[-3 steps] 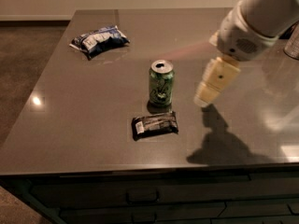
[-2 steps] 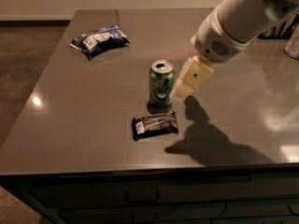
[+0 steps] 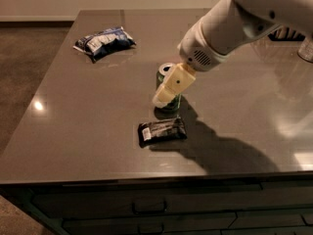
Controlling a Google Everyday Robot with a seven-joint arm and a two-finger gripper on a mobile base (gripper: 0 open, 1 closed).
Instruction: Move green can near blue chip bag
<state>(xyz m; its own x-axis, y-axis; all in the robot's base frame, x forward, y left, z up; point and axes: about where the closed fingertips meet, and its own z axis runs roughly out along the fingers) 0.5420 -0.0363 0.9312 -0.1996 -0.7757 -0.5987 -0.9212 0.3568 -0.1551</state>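
The gripper [image 3: 166, 94], which a second ago hung well to the right of the green can [image 3: 166, 68], has swung in and now overlaps the can's middle as the camera sees it; whether it is spread, pressed together or already pinching the can cannot be told. The can stands upright and unmoved on the table [image 3: 88, 111]. The black packet [image 3: 162, 131] lies just in front of it and the blue chip bag [image 3: 104, 40] well apart behind it, so the approach looks complete and the carry not yet begun.
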